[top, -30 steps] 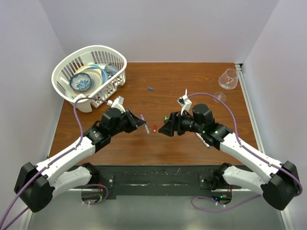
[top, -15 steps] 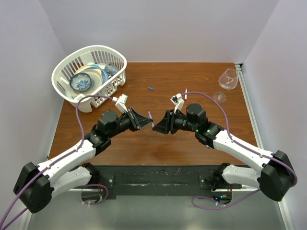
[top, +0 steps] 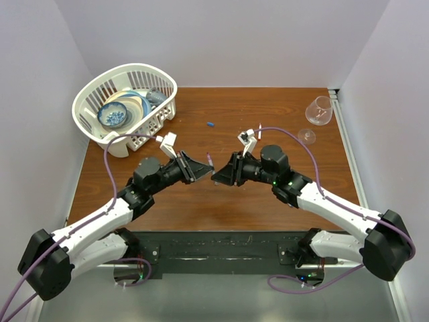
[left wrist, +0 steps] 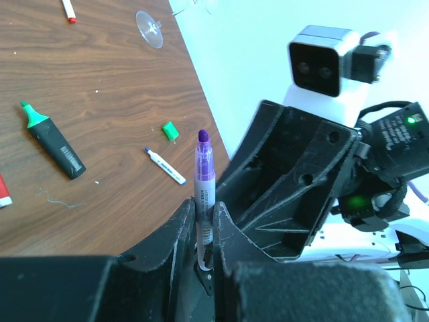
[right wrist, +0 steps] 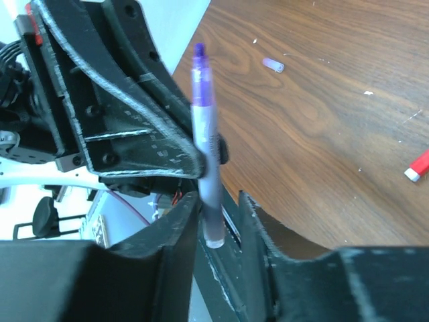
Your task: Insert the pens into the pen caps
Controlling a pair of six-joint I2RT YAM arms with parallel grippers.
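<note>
My left gripper [left wrist: 202,206] is shut on a thin purple pen [left wrist: 204,176] and holds it above the table, purple tip up. My right gripper [right wrist: 218,201] faces it, jaws apart around the pen's [right wrist: 205,144] blunt lower end, which rests against one finger. In the top view the two grippers [top: 204,173] [top: 216,177] meet at mid-table. On the wood lie a black marker with green tip [left wrist: 53,142], a green cap [left wrist: 170,130], a white-and-blue pen [left wrist: 165,166], a small purple cap [right wrist: 273,64] and a blue cap [top: 210,124].
A white basket [top: 90,100] with bowls stands at the back left. A clear glass [top: 320,111] and a clear disc [top: 306,135] sit at the back right. A red-tipped pen [left wrist: 68,9] lies beyond the marker. A red piece [right wrist: 419,166] lies at mid-table.
Both grippers have come together at mid-table. The left one carried the purple pen up to the right gripper's open jaws. Little moved in the last half second.
</note>
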